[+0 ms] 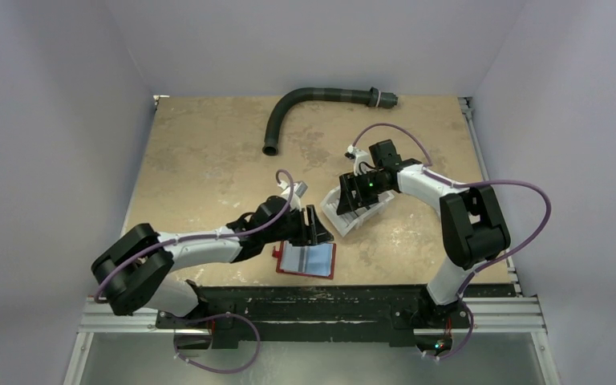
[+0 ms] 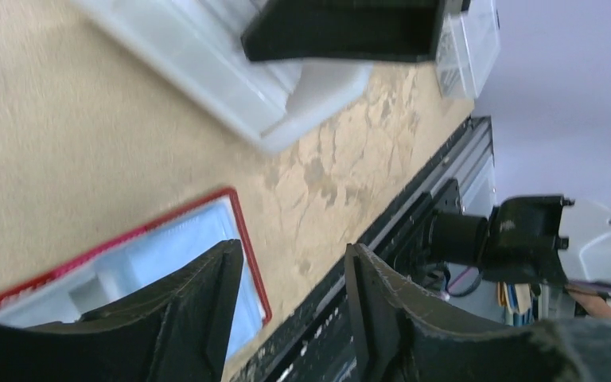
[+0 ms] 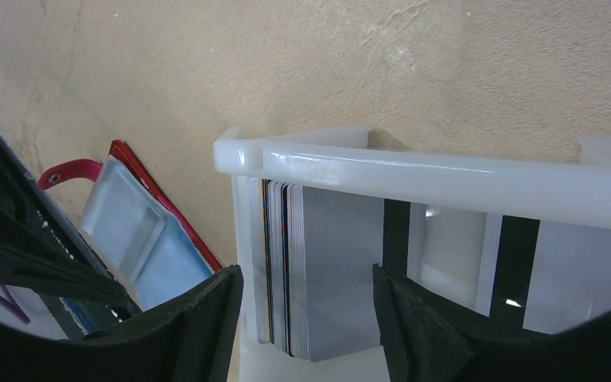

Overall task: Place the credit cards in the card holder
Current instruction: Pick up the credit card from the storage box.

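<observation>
Both arms share one build: the left arm (image 1: 200,247), at lower left of the overhead view, and the right arm (image 1: 429,180), at right, have smooth white shells on the long links and chunky black housings at the joints. A thin purple cable (image 1: 529,192) loops off each arm. A small green light (image 1: 366,182) glows on the right wrist. Up close, the left gripper (image 2: 294,255) and right gripper (image 3: 306,278) have matte black fingers (image 2: 199,318), wedge-shaped with rough, grainy faces.

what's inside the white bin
A stack of credit cards stands on edge against one end wall of the white bin. Fingers of the right gripper cover parts of its interior.
</observation>
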Action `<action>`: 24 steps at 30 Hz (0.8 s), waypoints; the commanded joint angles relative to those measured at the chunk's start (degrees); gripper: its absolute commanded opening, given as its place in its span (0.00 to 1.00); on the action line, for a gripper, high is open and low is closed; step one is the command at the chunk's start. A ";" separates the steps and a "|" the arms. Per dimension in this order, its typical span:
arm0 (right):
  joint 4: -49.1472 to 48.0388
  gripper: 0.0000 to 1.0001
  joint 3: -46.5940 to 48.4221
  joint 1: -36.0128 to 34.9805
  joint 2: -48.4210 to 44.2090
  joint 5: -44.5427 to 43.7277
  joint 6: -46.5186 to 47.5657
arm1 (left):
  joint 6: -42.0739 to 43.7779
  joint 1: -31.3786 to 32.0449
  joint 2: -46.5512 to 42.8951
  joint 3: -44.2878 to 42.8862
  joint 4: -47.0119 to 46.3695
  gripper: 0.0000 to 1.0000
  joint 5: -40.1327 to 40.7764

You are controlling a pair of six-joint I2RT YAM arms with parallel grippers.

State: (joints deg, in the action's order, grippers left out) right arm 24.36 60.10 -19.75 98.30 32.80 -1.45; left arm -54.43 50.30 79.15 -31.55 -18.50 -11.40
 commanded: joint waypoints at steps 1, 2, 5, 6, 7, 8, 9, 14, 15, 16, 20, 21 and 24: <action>-1.04 0.68 0.64 0.03 -0.43 3.20 1.01 | 3.30 -0.51 4.66 -5.28 -3.02 0.52 4.62; -1.07 0.68 0.71 0.07 -0.32 3.34 1.05 | 3.81 -0.60 6.33 -6.46 -2.41 0.49 5.15; -1.25 0.67 0.79 0.07 0.25 3.42 1.06 | 4.48 -0.83 10.68 -9.10 -2.28 0.41 5.41; -1.18 0.66 0.93 0.00 0.49 3.42 1.06 | 4.51 -0.98 12.16 -9.48 -2.51 0.38 5.49; -1.08 0.65 1.10 -0.01 0.71 3.40 1.10 | 4.59 -1.06 13.37 -9.89 -2.70 0.35 5.69; -0.99 0.65 1.16 0.05 0.81 3.41 1.18 | 4.48 -1.15 14.49 -10.19 -2.95 0.33 5.62; -0.95 0.64 1.24 0.05 0.84 3.40 1.19 | 4.45 -1.29 15.59 -10.46 -3.42 0.31 5.47; -0.87 0.57 1.16 -0.01 0.62 3.66 1.19 | 3.99 -1.47 20.72 -12.16 -5.90 0.25 4.02; -0.84 0.55 1.12 0.01 0.51 3.75 1.19 | 3.85 -1.52 21.57 -12.52 -6.37 0.24 3.68; -0.93 0.52 0.97 0.02 0.41 3.83 1.15 | 3.50 -1.55 22.29 -12.64 -7.21 0.24 3.29; -1.16 0.39 0.49 -0.03 -0.09 4.28 0.54 | 2.24 -1.54 24.58 -13.62 -9.63 0.23 1.44; -1.26 0.37 0.39 -0.03 -0.27 4.25 0.37 | 2.16 -1.60 24.94 -14.03 -9.73 0.22 1.19; -1.38 0.32 0.20 -0.03 -1.38 3.46 -0.17 | 2.31 -1.58 25.55 -14.57 -9.96 0.22 0.99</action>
State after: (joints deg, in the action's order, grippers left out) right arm 23.66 60.07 -19.42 98.30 34.30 -1.13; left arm -51.90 49.12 103.53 -43.66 -24.01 -9.76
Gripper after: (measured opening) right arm 0.358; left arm 0.222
